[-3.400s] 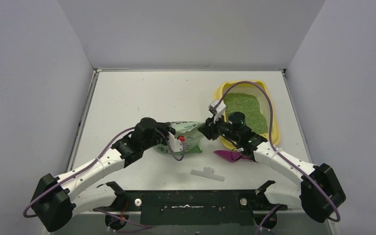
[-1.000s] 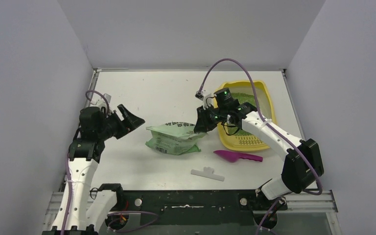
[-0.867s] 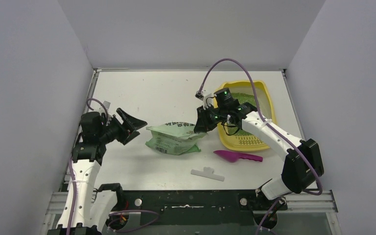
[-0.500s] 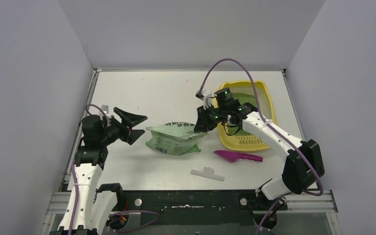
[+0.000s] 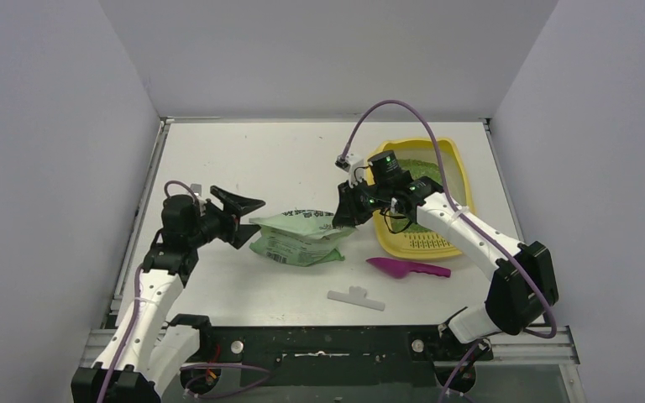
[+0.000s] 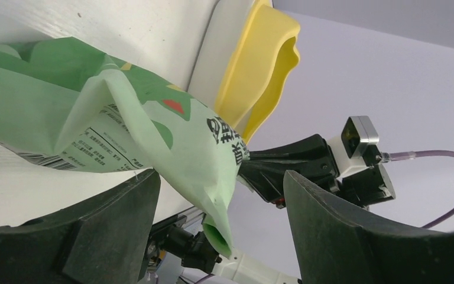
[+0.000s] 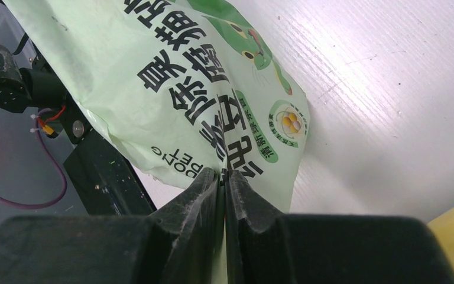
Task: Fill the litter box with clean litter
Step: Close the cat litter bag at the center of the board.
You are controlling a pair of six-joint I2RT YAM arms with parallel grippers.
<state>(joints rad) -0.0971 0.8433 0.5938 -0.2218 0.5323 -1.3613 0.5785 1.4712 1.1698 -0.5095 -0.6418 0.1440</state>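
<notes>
Scoop (image 5: 407,268) and white clip (image 5: 355,298) lie unused near the table's (image 5: 243,159) front edge. Beyond them, the right gripper (image 5: 341,222) is clamped on the green bag's (image 5: 298,238) right corner, apparently anchoring it, while the left gripper (image 5: 247,222), spread wide, hovers at the opposite end, probably to grab it. Farther right, the litter box (image 5: 456,151) already holds some clean litter (image 5: 428,170).

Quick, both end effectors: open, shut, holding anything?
Left end effector: open, holding nothing, jaws facing the bag.
Right end effector: shut on the bag's edge.
</notes>
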